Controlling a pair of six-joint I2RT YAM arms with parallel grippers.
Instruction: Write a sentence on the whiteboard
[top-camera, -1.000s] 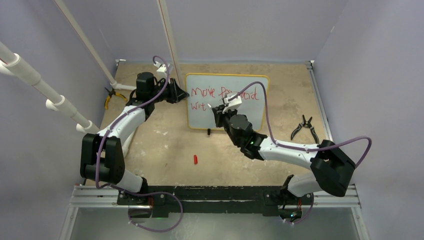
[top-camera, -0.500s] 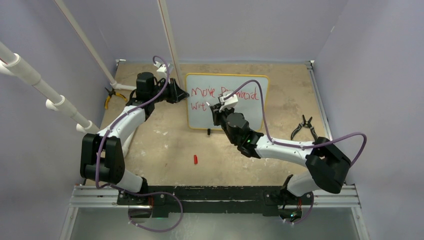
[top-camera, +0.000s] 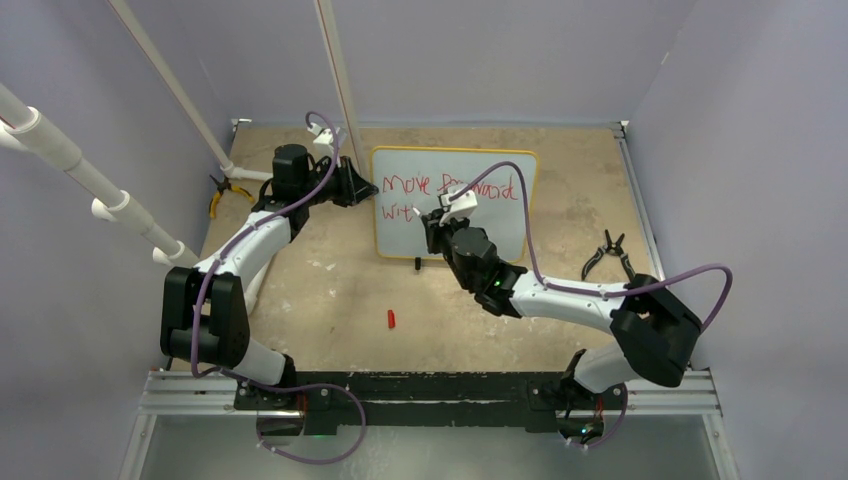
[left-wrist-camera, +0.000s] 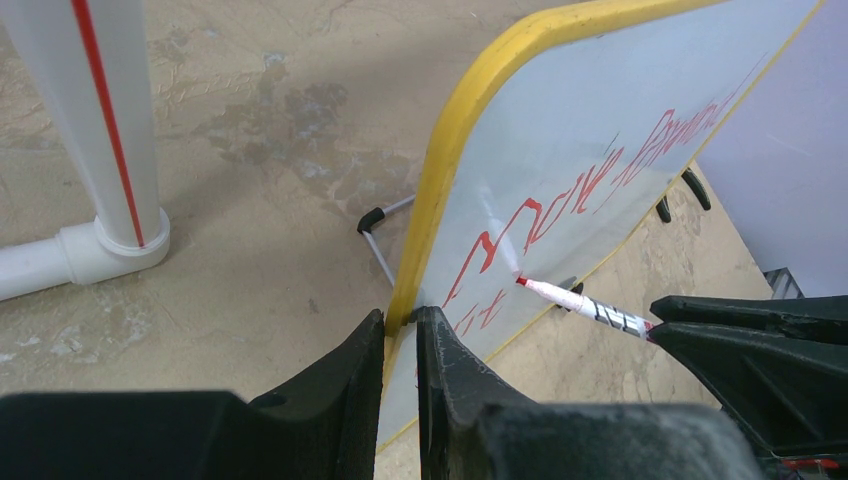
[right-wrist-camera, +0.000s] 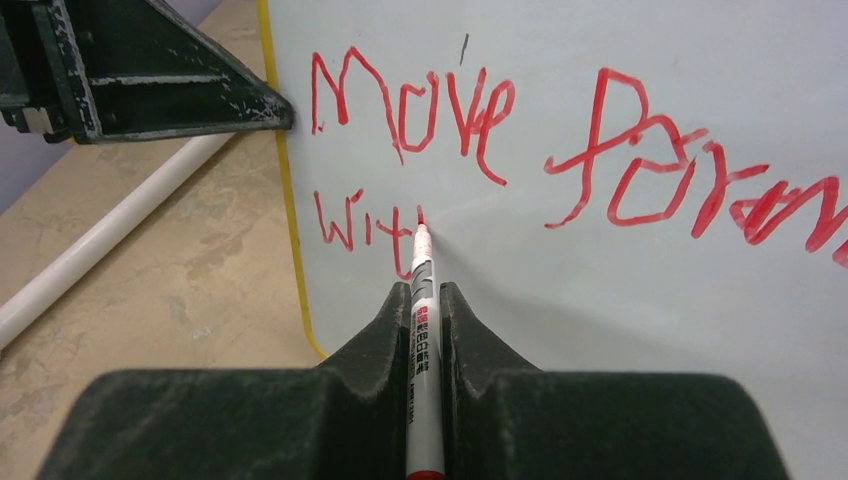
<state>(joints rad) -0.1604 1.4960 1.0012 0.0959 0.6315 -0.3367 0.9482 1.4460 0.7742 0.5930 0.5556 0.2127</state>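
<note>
The whiteboard (top-camera: 500, 170), white with a yellow frame, stands upright at the back middle of the table. The red sentence (right-wrist-camera: 470, 110) reads "Move forward" on the top line and "Wit" plus one more stroke below. My left gripper (left-wrist-camera: 400, 320) is shut on the whiteboard's left yellow edge (left-wrist-camera: 440, 180). My right gripper (right-wrist-camera: 425, 295) is shut on a white marker (right-wrist-camera: 424, 340) with a red tip; the tip touches the board just right of "Wit". The marker also shows in the left wrist view (left-wrist-camera: 580, 300).
A red marker cap (top-camera: 392, 319) lies on the table in front of the board. Black pliers (top-camera: 610, 255) lie at the right. Yellow-handled pliers (top-camera: 219, 194) lie at the far left by the white pipes (top-camera: 235, 170). Purple walls close in the table.
My right gripper has shifted slightly left and then down along the second line, adding a stroke after "Wit". The left arm and the board have not moved.
</note>
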